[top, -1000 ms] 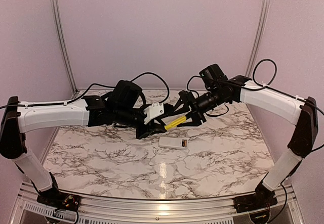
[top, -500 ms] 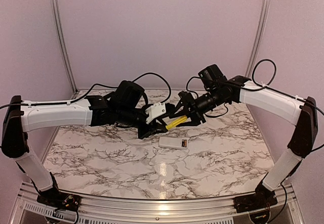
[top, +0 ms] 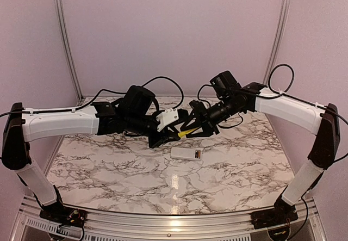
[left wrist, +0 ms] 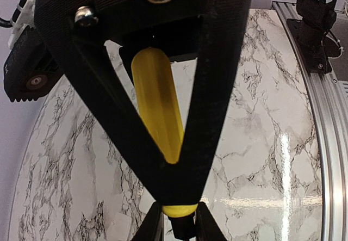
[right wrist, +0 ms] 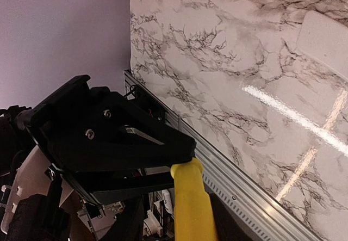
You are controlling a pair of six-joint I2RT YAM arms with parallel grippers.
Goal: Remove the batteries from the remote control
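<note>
Left claw (top: 169, 136): clenched on the yellow handle of a screwdriver (top: 185, 133), held in the air above the counter (top: 109, 165). In the left wrist view the right claw's two fingers close to a V, the handle runs lengthwise between them, and its near end is pinched by the left claw's fingertips.

Right claw (top: 193, 128): positioned at the 2 o'clock side of the handle, facing the left claw. Its jaws stand narrow, one on each side of the projecting handle end. Whether they press on the handle or stand just clear of it cannot be determined.

Remote control (top: 186, 154): flat on the counter near its centre, at 6 o'clock from the screwdriver and apart from both claws. The long axis runs roughly from 9 o'clock to 3 o'clock. A small dark recess is at the 3 o'clock end, facing up.

Batteries: too small to distinguish. Whether the recess holds any cannot be determined.
</note>
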